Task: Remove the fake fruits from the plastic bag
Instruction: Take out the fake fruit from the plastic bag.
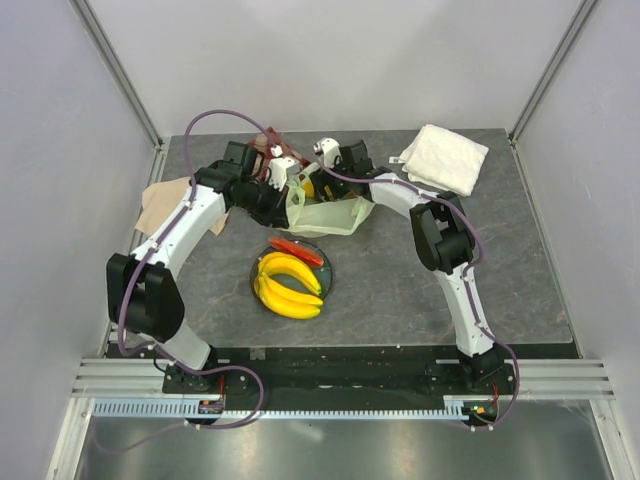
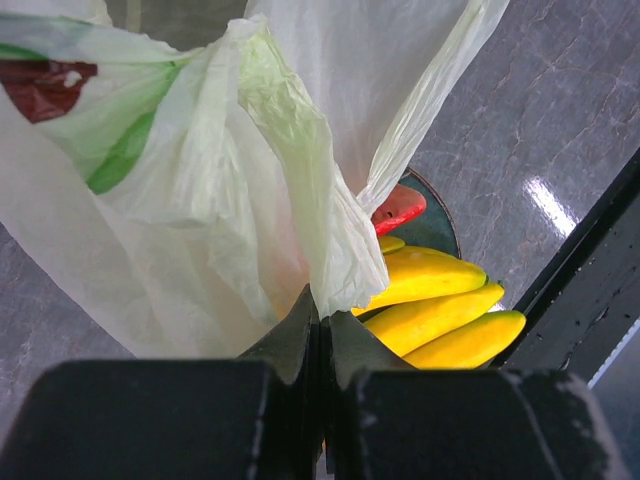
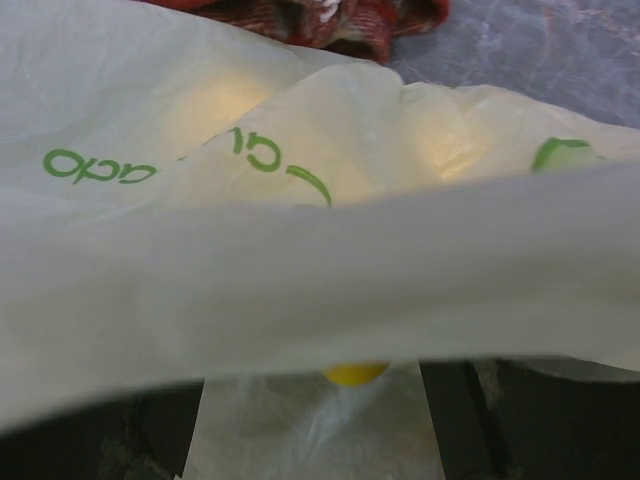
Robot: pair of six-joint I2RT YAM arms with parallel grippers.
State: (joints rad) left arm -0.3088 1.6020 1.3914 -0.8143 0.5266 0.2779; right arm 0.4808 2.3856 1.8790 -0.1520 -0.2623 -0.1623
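The grey marbled table (image 1: 500,260) carries a thin, pale yellow-green plastic bag (image 1: 335,215) at centre rear, between both arms. The left claw (image 2: 320,318) is clenched on a fold of the bag. The right claw (image 1: 325,175) is open, though bag film fills its camera. Nearer, a dark round plate (image 1: 327,275) holds a glossy yellow banana bunch (image 1: 287,285) and a red watermelon slice (image 1: 297,250). A small yellow fruit (image 3: 355,373) shows inside the bag.

Plain white walls (image 1: 330,60) and aluminium corner posts (image 1: 117,70) enclose a glossy grey marbled table (image 1: 400,290).
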